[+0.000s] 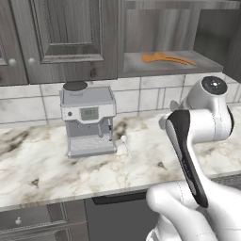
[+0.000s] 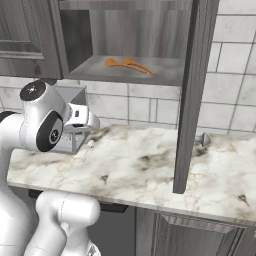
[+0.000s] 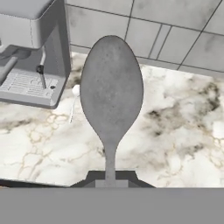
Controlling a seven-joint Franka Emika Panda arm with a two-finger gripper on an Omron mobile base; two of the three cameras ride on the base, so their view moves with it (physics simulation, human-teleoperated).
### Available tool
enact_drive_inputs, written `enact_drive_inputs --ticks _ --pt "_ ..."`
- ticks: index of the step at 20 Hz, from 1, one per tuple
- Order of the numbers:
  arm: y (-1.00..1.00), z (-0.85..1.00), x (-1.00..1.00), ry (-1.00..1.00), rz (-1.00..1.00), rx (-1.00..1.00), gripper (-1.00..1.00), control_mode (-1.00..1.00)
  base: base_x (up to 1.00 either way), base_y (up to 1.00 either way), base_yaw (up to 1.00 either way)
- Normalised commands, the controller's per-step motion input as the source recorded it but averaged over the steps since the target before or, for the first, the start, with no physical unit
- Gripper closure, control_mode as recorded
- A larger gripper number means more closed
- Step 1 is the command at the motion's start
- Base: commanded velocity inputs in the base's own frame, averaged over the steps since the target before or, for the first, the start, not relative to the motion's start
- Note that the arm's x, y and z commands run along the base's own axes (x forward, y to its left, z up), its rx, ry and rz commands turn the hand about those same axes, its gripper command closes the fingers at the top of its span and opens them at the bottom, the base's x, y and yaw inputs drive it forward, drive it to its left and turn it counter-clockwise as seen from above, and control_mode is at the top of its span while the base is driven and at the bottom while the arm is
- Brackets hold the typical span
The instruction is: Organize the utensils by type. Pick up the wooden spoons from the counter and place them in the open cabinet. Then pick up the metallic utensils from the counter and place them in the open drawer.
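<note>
Robot arm: glossy white moulded shells, rounded and bulbous at the links, with a long black inlay strip running along one link in the left base view. Joint caps are dark grey to black discs with a few pale specks, possibly screws. A second round black joint face shows in the right base view. Finger tips small, dark, flat

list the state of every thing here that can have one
two orange-brown wooden spoons: lying on the shelf of the open cabinet
grey wood-grain wall cabinet: door open
darker grey metal spoon: held by its handle, bowl up off the counter
gripper: jaws shut on that spoon
pale shiny small spoon: lying on the marble counter beside the silver coffee machine
</note>
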Motion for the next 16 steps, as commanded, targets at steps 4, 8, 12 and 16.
enact_drive_inputs --ticks 4,8,12,16 --pt "0.0 0.11 -0.01 -0.08 0.0 0.0 1.0 -1.0 0.0 0.0 0.0" --pt "-0.02 0.0 0.0 0.0 0.0 0.0 1.0 -1.0 0.0 0.0 0.0" --pt "0.0 0.0 0.0 0.0 0.0 0.0 1.0 -1.0 0.0 0.0 0.0" --pt "-0.07 0.0 0.0 0.0 0.0 0.01 1.0 -1.0 0.0 0.0 0.0"
